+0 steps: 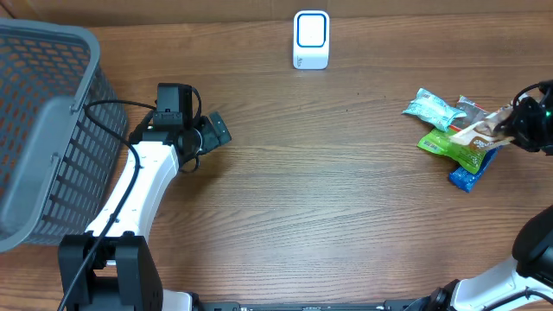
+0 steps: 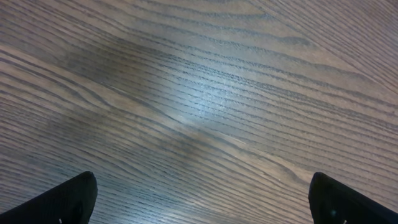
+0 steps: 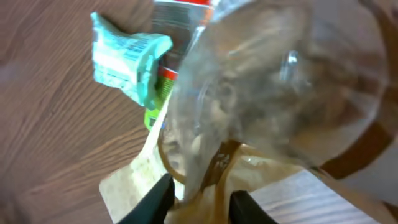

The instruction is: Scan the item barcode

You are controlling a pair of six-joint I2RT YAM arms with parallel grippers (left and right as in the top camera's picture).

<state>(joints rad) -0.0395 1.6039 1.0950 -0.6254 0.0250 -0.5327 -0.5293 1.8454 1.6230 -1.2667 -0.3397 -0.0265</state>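
Pickup step: my right fingers (image 3: 155,202) straddle the packet (image 3: 205,177) at three o'clock, and I cannot tell if they grip it. My left fingers (image 2: 62,199) are released. Next I need a firm hold, then the scanner (image 1: 311,39) at twelve.

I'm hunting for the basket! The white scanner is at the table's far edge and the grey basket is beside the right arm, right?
No. The grey basket is beside the left arm, as the overhead view shows. The white scanner is at the far edge of the table.
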